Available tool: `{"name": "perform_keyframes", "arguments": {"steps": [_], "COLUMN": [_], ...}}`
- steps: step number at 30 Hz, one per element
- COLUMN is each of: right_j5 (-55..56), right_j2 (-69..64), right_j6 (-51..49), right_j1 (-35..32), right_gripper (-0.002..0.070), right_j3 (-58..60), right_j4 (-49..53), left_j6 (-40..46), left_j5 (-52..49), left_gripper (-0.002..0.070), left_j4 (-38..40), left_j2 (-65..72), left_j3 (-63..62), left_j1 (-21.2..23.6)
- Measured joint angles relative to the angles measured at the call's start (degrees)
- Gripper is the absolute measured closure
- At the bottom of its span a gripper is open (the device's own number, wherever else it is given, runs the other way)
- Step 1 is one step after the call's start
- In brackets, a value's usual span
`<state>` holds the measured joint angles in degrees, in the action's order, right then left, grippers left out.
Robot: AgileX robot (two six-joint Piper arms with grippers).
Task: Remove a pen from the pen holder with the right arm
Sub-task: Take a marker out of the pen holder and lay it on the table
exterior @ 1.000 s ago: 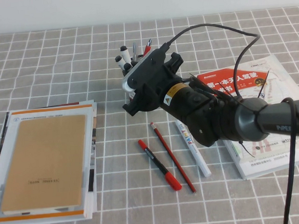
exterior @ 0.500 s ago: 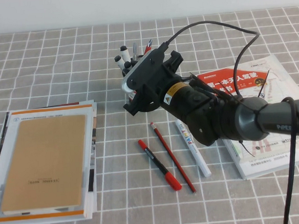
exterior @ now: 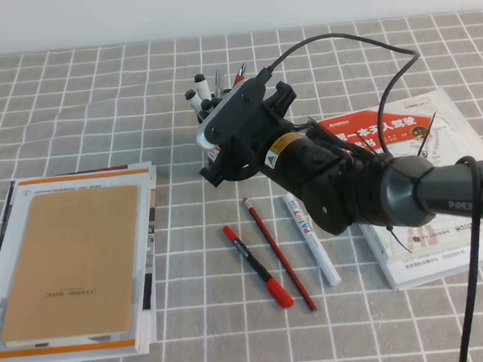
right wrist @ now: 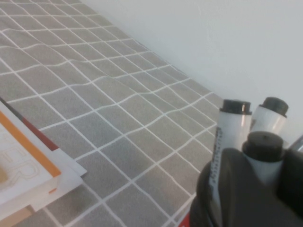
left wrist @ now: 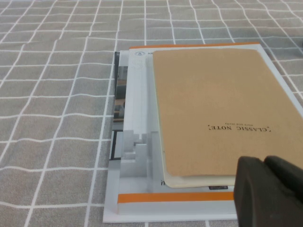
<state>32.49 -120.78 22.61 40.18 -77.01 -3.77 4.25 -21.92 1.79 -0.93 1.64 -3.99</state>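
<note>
The pen holder (exterior: 204,111) stands at the back middle of the table, mostly hidden behind my right gripper (exterior: 217,115). Several pens and markers (exterior: 207,85) stick up out of it. In the right wrist view my right gripper (right wrist: 263,185) is shut on a white marker with a black cap (right wrist: 263,153), one dark finger (right wrist: 231,191) on each side. Two more white markers (right wrist: 233,124) stand just behind it. My left gripper (left wrist: 270,189) hangs shut at the near side of a tan notebook (left wrist: 213,109), holding nothing.
On the cloth in front of the holder lie a red-capped pen (exterior: 258,267), a red pencil (exterior: 278,253) and a white marker (exterior: 310,238). A stack of books with the tan notebook (exterior: 73,259) lies at the left, and an orange-covered book (exterior: 416,185) at the right under my right arm.
My right gripper has edged slightly up and toward the holder. The pens on the cloth and the books have not moved.
</note>
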Motion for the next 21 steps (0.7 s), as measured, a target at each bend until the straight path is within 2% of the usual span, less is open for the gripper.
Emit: {"name": "perform_keyframes", "arguments": {"steps": [21], "right_j5": [-4.9], "right_j2": [12.0], "right_j6": [1.2], "right_j1": [0.0], "right_gripper": [0.0566], "right_j3": [0.0], "right_j4": [-1.3], "left_j6": [0.0], "left_j5": [0.0], "left_gripper": [0.0678], "left_j4": [0.0], "left_j2": [0.0], "left_j3": [0.0], "left_j1": [0.0]}}
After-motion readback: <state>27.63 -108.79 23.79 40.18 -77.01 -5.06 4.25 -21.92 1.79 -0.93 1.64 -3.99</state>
